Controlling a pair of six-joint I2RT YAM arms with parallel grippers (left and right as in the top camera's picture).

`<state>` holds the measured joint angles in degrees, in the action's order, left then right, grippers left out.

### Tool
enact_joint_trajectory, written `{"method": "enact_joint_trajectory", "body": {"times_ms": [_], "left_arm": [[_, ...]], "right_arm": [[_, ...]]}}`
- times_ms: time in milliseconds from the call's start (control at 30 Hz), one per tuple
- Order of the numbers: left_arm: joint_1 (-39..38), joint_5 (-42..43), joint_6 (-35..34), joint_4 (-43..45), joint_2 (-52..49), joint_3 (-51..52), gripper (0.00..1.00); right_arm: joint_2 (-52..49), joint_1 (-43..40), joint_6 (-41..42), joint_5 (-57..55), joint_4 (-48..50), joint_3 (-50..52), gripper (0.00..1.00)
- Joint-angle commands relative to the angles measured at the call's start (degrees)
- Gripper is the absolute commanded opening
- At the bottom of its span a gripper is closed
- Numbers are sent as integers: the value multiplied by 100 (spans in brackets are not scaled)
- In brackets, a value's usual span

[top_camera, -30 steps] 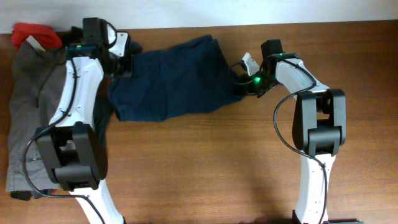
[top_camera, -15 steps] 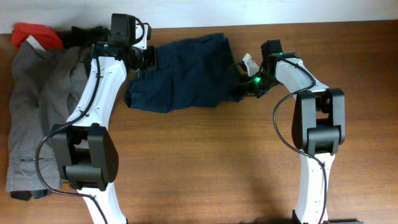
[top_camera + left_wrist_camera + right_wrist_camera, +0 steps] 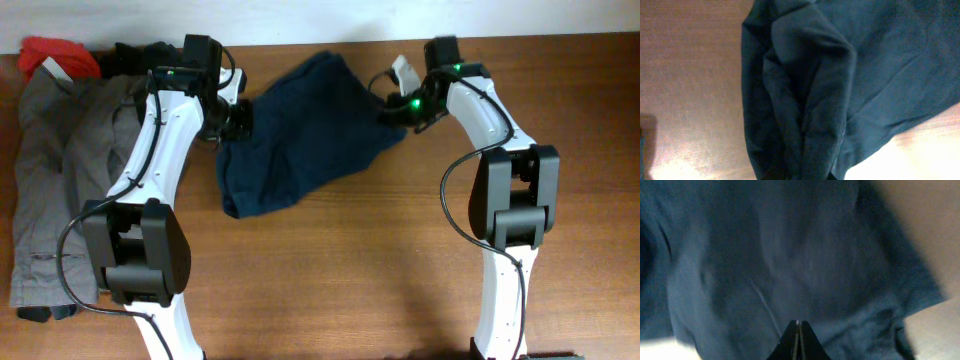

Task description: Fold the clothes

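Note:
The clothes in play are dark navy shorts [image 3: 300, 130], stretched and sagging between my two grippers over the back of the table. My left gripper [image 3: 236, 120] is shut on their left edge. In the left wrist view the navy cloth [image 3: 805, 90] bunches into thick folds that run down to the jaws and hide them. My right gripper [image 3: 392, 108] is shut on the right edge. In the right wrist view its black fingertips [image 3: 798, 326] are pressed together against the blue fabric [image 3: 780, 255]. The shorts' lower corner [image 3: 240, 205] lies on the wood.
Grey trousers [image 3: 50, 170] lie spread along the table's left side, partly under my left arm. A black garment [image 3: 135, 55] and a small red piece [image 3: 50, 55] sit at the back left corner. Bare wooden table [image 3: 330, 270] spreads in front.
My left gripper has carried its edge of the shorts rightward, away from the pile. The right gripper has moved toward the back. The shorts have bunched narrower and sag toward the front.

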<state>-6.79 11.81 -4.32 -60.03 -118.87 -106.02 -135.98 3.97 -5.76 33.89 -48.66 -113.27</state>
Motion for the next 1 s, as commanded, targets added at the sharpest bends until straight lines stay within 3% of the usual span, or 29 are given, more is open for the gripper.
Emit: {"method": "enact_joint_trajectory", "body": {"times_ms": [0,133,367,800,967], "left_arm": [[-46,90,516,-503,168,-118,0],[-48,240,841,-1119,168,-118,0],[-63,903,1174,-1370,168,-118,0],[-61,903,1152,-1027,168,-118,0],[-55,879,1152,-750,168,-118,0]], "right_arm": [[166,57,4,-315,372,-219,4],[66,98,9,-404,953,-214,4],[-181,313,4,-767,1360,-214,4],[-581,391,-107,-1027,1067,-208,4],[-595,391,103,-1670,446,-201,4]]}}
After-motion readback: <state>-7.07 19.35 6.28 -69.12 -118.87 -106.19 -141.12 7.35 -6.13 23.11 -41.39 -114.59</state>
